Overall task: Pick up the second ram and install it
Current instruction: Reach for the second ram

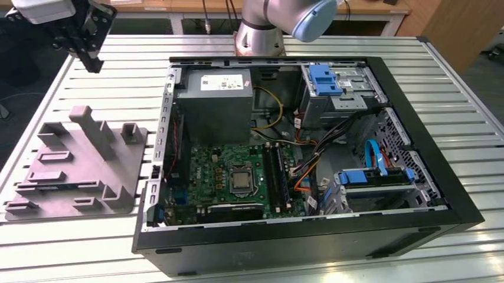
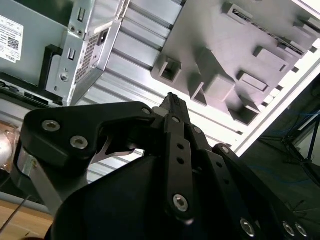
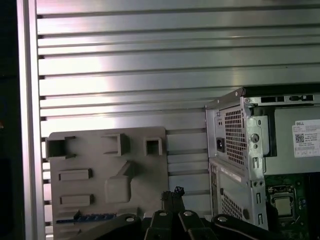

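Note:
The second ram (image 3: 84, 218) is a thin blue-green stick lying in a slot of the grey plastic block (image 3: 107, 170), near the block's front edge. That block (image 1: 79, 165) lies on the slatted table at the exterior view's left, beside the open computer case (image 1: 299, 159). My gripper (image 1: 94, 62) hangs high over the table's far left corner, well above and behind the block. Its black fingers (image 2: 173, 102) meet at the tips, shut with nothing between them. In the first wrist view the fingertips (image 3: 173, 193) point down toward the block's edge nearest the case.
Inside the case are the green motherboard (image 1: 232, 177) with its silver socket, dark memory slots (image 1: 275, 174), the grey power supply (image 1: 214, 100), blue drive brackets (image 1: 324, 79) and loose cables. The case's metal wall (image 3: 235, 155) stands close beside the block. The arm's base (image 1: 260, 29) is behind the case.

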Robot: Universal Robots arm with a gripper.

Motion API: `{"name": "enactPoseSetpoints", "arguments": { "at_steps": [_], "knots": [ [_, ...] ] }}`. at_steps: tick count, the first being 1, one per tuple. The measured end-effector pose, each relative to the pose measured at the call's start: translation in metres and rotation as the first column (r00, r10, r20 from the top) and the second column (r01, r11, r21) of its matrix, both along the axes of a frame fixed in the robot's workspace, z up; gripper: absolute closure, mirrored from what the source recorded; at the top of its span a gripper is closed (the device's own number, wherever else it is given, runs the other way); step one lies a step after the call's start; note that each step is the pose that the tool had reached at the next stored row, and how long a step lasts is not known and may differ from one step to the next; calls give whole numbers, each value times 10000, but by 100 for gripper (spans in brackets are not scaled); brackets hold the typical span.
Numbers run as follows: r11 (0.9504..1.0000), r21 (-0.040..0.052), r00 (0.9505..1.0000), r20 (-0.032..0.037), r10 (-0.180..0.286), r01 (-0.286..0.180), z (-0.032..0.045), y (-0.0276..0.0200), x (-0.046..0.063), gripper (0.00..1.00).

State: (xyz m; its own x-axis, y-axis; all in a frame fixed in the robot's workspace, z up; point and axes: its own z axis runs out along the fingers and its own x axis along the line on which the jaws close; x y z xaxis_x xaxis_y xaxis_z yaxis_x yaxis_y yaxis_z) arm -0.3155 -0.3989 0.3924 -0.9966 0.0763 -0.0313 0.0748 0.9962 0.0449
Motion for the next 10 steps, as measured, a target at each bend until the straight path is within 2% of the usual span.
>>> {"name": "enactPoseSetpoints", "arguments": {
  "at_steps": [10],
  "knots": [
    [10000,-1,10000,0,0,0,-17,-1,-244,90]
  ]
}}
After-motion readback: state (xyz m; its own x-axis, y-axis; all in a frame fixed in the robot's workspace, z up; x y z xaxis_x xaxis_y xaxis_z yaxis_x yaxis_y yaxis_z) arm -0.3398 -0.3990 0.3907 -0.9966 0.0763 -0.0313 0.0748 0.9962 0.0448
